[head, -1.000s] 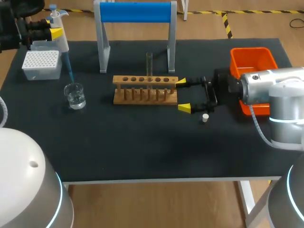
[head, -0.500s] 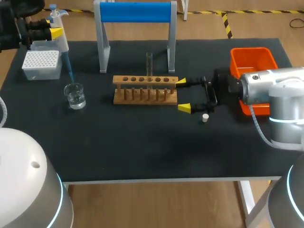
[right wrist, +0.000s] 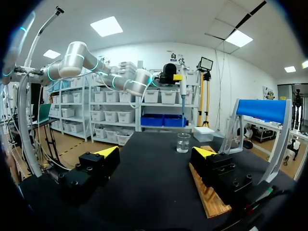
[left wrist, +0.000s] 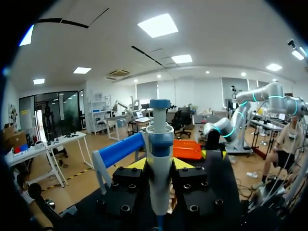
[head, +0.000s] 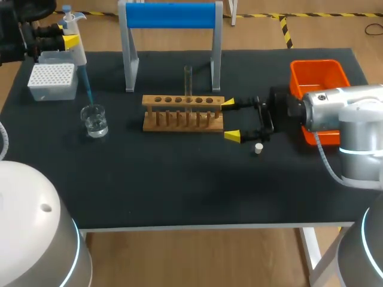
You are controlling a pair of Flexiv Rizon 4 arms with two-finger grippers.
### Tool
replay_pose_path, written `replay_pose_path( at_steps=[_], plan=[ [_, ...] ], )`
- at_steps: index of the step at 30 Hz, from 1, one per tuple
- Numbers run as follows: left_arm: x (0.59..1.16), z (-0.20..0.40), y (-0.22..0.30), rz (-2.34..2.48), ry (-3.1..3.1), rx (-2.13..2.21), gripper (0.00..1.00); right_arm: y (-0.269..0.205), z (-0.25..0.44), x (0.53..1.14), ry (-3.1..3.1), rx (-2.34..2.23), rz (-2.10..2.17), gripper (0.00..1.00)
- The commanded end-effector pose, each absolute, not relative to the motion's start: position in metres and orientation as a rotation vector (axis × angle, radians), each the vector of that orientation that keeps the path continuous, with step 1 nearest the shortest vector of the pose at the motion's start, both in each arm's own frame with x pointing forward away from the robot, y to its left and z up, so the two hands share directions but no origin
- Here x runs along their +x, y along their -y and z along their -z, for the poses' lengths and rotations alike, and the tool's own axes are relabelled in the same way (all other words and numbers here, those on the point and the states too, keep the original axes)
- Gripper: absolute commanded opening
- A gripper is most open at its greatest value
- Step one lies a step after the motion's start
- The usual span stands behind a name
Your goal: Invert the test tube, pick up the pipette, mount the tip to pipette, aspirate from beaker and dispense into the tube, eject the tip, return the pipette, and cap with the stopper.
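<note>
Fingers, left: the left gripper (left wrist: 160,166) pinches the pipette (left wrist: 160,144) from both sides, and its body stands upright between the yellow tips.
Fingers, right: the right gripper (head: 230,119) is spread wide with nothing between its fingers, low at the end of the rack (head: 182,112).
Hard to make out: the blue tip (head: 87,89) slants down to the rim of the beaker (head: 94,119); whether it reaches the water cannot be told.
Cut off: the left arm is mostly outside the head view, where both yellow fingertips show beside the pipette.
Test tube (head: 188,81): upright in a middle hole of the rack, clear and faint.
Stopper (head: 258,148): on the table (head: 179,179) just beside the right gripper's near finger. It shows in the head view only.
Right wrist view: one finger lies over the rack's end, with the beaker well ahead and the pipette above it.
Left wrist view: the pipette hides the beaker; the orange bin (left wrist: 187,149) shows beyond.
Tip box (head: 52,81): near the beaker, behind it.
</note>
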State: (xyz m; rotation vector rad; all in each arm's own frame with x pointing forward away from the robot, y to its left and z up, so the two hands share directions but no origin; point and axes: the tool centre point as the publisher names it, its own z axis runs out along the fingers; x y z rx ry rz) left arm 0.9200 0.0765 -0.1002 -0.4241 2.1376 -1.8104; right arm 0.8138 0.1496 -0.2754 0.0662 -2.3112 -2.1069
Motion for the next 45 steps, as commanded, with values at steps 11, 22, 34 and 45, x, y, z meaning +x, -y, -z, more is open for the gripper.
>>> replay_pose_path(
  at_steps=[11,22,34,45],
  plan=[
    [0.920,0.101,-0.077,1.813,-2.136,-0.421,0.00,-0.187,0.276,0.811,2.367,0.101,2.016,1.00],
    [0.920,0.101,-0.077,1.813,-2.136,-0.421,0.00,-0.253,0.278,0.815,2.458,-0.003,1.917,1.00],
    [0.920,0.101,-0.077,1.813,-2.136,-0.421,0.00,-0.315,0.280,0.816,2.614,-0.086,1.886,1.00],
    [0.920,0.101,-0.077,1.813,-2.136,-0.421,0.00,-0.339,0.293,0.828,2.710,-0.202,1.868,1.00]
  ],
)
